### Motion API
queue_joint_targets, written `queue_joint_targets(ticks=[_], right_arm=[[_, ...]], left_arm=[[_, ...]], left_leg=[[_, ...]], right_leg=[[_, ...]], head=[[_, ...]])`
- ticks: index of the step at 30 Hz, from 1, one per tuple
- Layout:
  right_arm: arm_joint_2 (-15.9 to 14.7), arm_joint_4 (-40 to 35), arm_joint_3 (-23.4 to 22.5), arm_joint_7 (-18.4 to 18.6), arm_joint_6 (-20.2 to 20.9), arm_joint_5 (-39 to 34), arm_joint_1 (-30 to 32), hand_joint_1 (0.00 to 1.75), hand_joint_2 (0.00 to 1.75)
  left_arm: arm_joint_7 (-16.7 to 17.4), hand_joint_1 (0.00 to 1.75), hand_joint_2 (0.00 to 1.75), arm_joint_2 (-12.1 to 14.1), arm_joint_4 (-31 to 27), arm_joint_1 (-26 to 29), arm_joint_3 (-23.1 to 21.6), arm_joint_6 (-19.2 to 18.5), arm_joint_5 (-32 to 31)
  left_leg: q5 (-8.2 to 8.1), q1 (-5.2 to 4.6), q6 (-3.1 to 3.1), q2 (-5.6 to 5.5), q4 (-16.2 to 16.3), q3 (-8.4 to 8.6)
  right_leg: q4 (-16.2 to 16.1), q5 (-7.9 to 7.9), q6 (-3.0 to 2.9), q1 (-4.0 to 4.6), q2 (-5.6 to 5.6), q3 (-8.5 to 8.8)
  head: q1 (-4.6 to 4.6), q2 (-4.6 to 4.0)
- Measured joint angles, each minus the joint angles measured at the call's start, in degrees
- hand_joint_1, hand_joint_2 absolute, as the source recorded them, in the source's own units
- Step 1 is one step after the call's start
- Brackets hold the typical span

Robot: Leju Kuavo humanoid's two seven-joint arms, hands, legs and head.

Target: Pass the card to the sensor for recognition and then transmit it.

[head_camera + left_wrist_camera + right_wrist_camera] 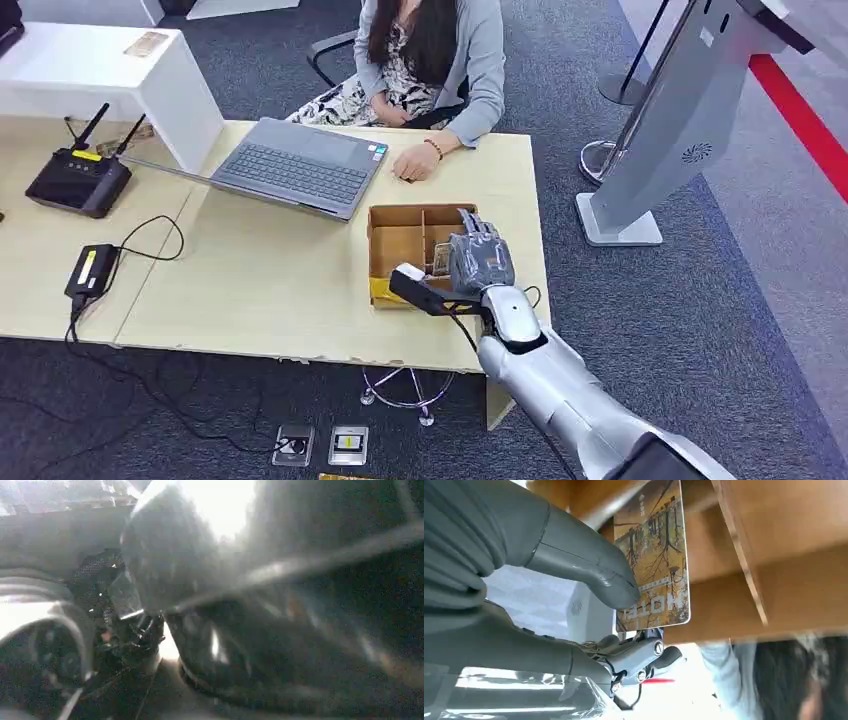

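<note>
On the pale table (260,290), beside a laptop (300,165), the right robot hand (480,258) pinched the hotel card (656,555) inside the cardboard box (395,240); a person (430,60) sat opposite.

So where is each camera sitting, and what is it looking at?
Head view: high on the robot, looking forward and down at the table, the cardboard box and a seated person; its right arm and right hand show.
Left wrist view: at the left wrist; dark and blurred, too unclear to tell.
Right wrist view: behind the right hand, facing the box; the thumb presses the card.
The head and right wrist views share the right hand, box and person.
</note>
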Motion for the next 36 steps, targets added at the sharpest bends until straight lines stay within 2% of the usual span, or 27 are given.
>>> queue_joint_targets(ticks=[5,17,23,28,36], right_arm=[[-0.44,-2.40,-0.90,0.98,-1.68,2.12,-1.36,1.75,1.75],[-0.35,-5.55,-2.88,3.52,0.50,5.07,-4.58,1.75,1.75],[-0.35,-5.20,-3.67,3.87,0.44,5.85,-5.73,1.75,1.75],[-0.04,-4.30,-4.11,4.24,0.24,6.99,-7.40,1.75,1.75],[0.63,-1.33,-4.13,5.09,0.46,7.74,-10.13,1.75,1.75]], left_arm=[[-0.59,0.00,0.00,0.50,0.00,0.08,0.00,2.28,3.05],[-0.35,0.00,0.00,1.36,0.00,0.27,0.15,7.82,7.46],[-0.24,0.00,0.00,1.36,0.00,0.36,0.18,11.28,9.45],[-1.90,0.00,0.00,1.38,0.00,0.60,0.70,11.76,11.44],[-1.75,0.00,0.00,1.36,0.00,0.66,1.53,15.21,12.51]], left_leg=[[0.00,0.00,0.00,0.01,0.00,0.00],[0.01,0.00,0.00,0.01,0.00,0.00],[0.01,0.00,0.00,0.01,0.00,0.00],[0.01,0.00,0.00,0.03,0.00,-0.01],[0.01,0.01,0.00,0.04,0.00,-0.01]], right_leg=[[0.01,0.01,0.00,0.00,0.01,0.01],[0.02,0.01,0.00,0.00,0.00,0.00],[0.02,0.01,0.00,0.00,0.00,0.01],[0.03,0.01,0.00,0.00,0.01,-0.01],[0.04,0.01,0.00,0.01,0.01,0.00]], head=[[0.04,0.00],[0.04,0.02],[0.04,0.00],[0.02,0.00],[0.04,0.00]])
